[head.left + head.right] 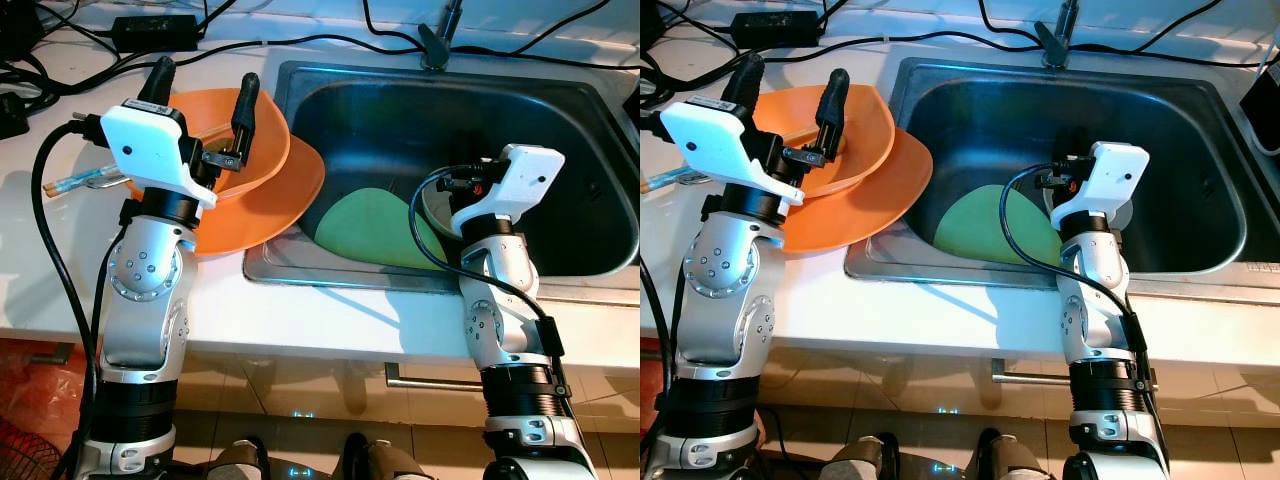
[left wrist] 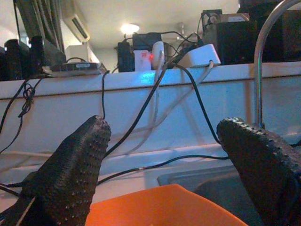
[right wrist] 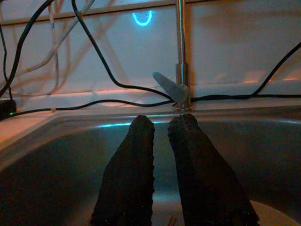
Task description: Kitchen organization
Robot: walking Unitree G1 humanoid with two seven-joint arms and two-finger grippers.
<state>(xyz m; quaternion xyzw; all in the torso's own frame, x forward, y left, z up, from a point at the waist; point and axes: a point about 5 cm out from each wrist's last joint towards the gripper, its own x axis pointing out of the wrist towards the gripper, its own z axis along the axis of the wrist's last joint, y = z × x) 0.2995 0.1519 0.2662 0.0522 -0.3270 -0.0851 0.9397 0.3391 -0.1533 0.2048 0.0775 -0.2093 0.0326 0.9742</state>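
**Robot at the sink with orange and green plates**

The robot stands in front of a white surface (image 1: 300, 320) with a metal sink (image 1: 600, 130) set into it.

The left gripper (image 1: 205, 90) is up over the orange bowl (image 1: 265, 135). Its two black fingers (image 2: 77, 169) are spread wide apart and hold nothing. Both fingers are in the air above the bowl, and they do not squeeze it.

The orange bowl sits on top of an orange plate (image 1: 290, 200). The plate lies on the surface at the left of the sink, and its edge hangs out over the sink's rim.

A green plate (image 1: 365, 230) lies down inside the sink, leaning on the front wall.

The right gripper (image 3: 162, 136) is up over the sink, just beside the green plate. Its fingers (image 3: 129, 179) are close together, almost touching, with nothing between them. They point toward the tap (image 3: 181, 70) at the back of the sink.

Black cables (image 1: 300, 40) run along the surface behind the sink.
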